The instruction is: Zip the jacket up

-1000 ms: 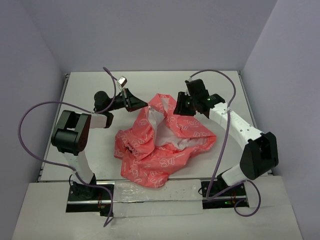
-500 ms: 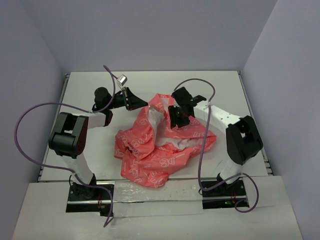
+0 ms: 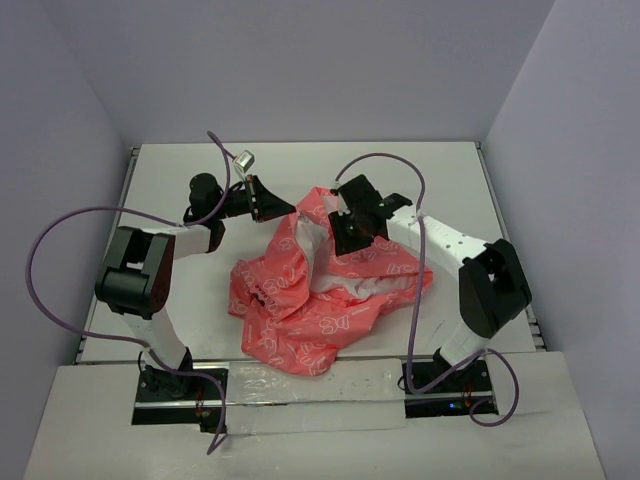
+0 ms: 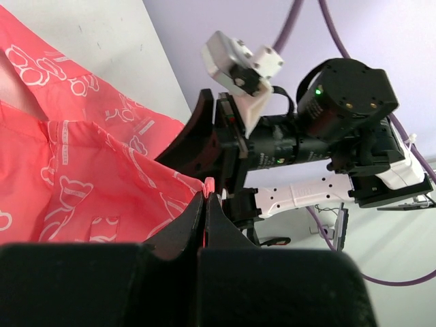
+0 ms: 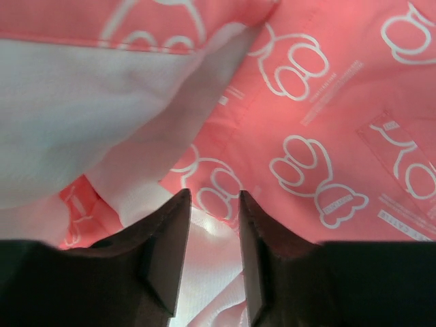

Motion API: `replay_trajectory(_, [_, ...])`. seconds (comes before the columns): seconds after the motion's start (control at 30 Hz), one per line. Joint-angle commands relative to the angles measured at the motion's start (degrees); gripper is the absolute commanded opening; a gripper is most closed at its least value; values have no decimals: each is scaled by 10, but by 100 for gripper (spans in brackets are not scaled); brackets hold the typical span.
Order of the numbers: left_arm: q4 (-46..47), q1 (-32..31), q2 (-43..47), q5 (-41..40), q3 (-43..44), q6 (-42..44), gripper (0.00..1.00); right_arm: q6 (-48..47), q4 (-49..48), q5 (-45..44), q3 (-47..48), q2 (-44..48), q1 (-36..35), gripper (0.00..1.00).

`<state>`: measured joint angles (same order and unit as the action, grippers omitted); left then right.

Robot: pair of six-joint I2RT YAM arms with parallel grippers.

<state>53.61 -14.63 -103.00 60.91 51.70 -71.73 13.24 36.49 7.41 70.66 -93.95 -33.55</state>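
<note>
The coral-pink jacket (image 3: 335, 290) with white outline motifs lies crumpled in the middle of the table, its white lining (image 3: 350, 285) showing. My left gripper (image 3: 283, 208) is shut on the jacket's upper left edge (image 4: 209, 185), a thin strip of pink fabric pinched between the tips. My right gripper (image 3: 345, 238) hovers low over the jacket's upper middle, jaws partly open and empty; in the right wrist view (image 5: 212, 201) they frame a fold where pink fabric (image 5: 327, 136) meets white lining (image 5: 88, 102). The zipper and the dark blue mark are not visible.
The white table (image 3: 180, 290) is walled by grey panels on three sides. Purple cables (image 3: 60, 235) loop off both arms. The right arm (image 4: 327, 129) shows close by in the left wrist view.
My right gripper has swung left and down from the jacket's upper right to over its upper middle. The left gripper has held its place on the jacket edge.
</note>
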Motion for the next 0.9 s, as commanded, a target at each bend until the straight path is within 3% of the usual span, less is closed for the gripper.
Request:
replay_trajectory(0.0, [1, 0, 31, -3, 18, 21, 0, -33, -42, 18, -15, 51, -7, 41])
replay_trajectory(0.2, [-21, 0, 33, -4, 26, 35, 0, -41, -122, 21, -71, 129, -18, 50])
replay_trajectory(0.27, [-24, 0, 35, -4, 28, 38, 0, -88, -145, 12, -106, 144, -31, 53])
replay_trajectory(0.4, [-31, 0, 36, -4, 30, 42, 0, -89, -116, -91, -98, 132, -39, 54])
replay_trajectory(0.53, [-35, 0, 36, -2, 29, 44, 0, -126, -99, -4, -97, 111, -33, 53])
replay_trajectory(0.87, [-63, 0, 44, -1, 34, 64, 0, -190, -90, 31, -99, 73, -34, 54])
